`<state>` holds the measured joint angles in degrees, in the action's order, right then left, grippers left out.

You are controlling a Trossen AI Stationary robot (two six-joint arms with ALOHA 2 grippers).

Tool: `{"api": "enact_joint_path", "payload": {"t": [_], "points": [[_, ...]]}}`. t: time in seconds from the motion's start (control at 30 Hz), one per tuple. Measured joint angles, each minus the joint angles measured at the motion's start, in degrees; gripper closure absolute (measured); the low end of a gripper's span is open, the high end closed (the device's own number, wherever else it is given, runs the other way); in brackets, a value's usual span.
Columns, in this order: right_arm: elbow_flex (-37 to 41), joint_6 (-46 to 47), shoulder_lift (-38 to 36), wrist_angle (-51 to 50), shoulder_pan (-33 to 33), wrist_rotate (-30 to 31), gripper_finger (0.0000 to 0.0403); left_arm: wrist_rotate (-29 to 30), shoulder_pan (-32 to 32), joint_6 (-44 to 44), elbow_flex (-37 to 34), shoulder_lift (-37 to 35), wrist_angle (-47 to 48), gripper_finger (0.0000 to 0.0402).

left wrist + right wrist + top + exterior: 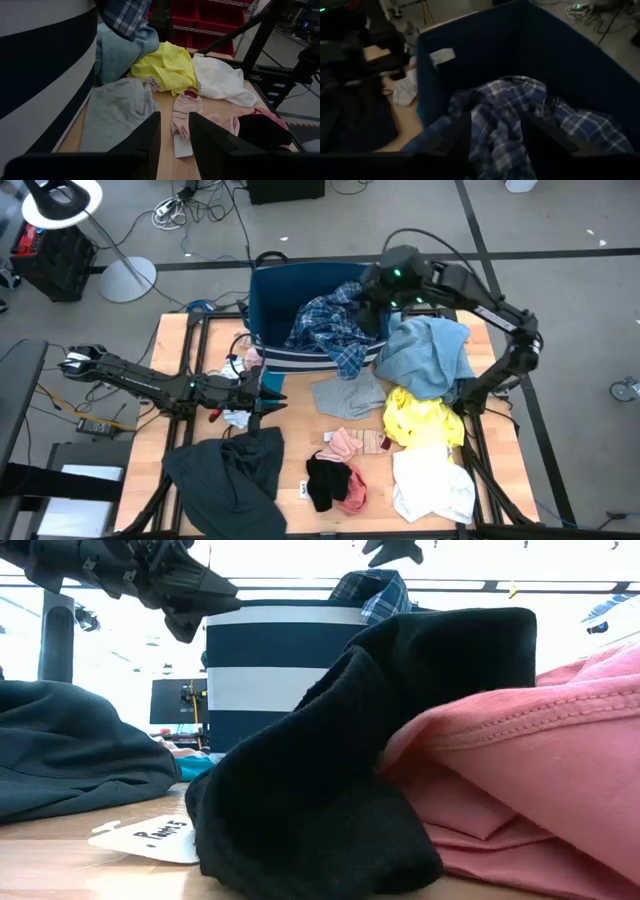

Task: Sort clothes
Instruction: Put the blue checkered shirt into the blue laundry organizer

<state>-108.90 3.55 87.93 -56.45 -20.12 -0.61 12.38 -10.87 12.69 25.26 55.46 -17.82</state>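
Table-edge bin (262,310), plaid shirt (325,330) draped sideways

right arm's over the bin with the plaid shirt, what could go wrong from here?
1. The blue plaid shirt drapes over the front wall of the navy bin; it may slide out onto the table.
2. The right gripper hangs open just above the plaid; a fold could snag on a finger as it lifts.
3. The light blue garment lies against the right arm; retreat could drag it.

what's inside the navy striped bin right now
A blue plaid shirt fills the navy bin, spilling over its front rim. The right claw hovers open above it. Anything beneath the shirt is covered.
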Motion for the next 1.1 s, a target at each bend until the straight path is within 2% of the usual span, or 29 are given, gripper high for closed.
{"api": "enact_joint_path", "payload": {"t": [0.27,0.43,0.57,0.7,0.8,0.93,1.1], "points": [[9.43,2.58,-3.71,-0.58,14.24,10.36,0.0236,0.02,0.01,0.39,0.00,0.02,-0.29,0.0296],[18.85,5.16,-4.84,5.28,21.84,19.12,0.0238,0.02,0.00,1.09,0.00,0.02,-0.22,0.0296],[24.29,5.75,-4.72,9.54,25.57,28.53,0.0241,0.02,0.00,1.09,0.00,0.02,-0.24,0.0296],[26.48,5.46,-3.57,11.47,26.54,38.66,0.0249,0.02,0.00,1.10,0.00,0.15,-0.35,0.0296],[26.79,4.87,-3.07,12.97,25.88,40.03,0.0280,0.02,0.02,1.11,0.01,0.17,-0.43,0.0296],[26.81,0.14,-2.91,16.02,24.71,40.05,0.0379,0.02,0.00,1.09,0.00,0.17,-0.48,0.0296],[25.40,-7.88,-3.25,24.77,22.20,37.79,0.0397,0.02,0.00,1.09,0.01,0.17,-0.40,0.0296]]}}
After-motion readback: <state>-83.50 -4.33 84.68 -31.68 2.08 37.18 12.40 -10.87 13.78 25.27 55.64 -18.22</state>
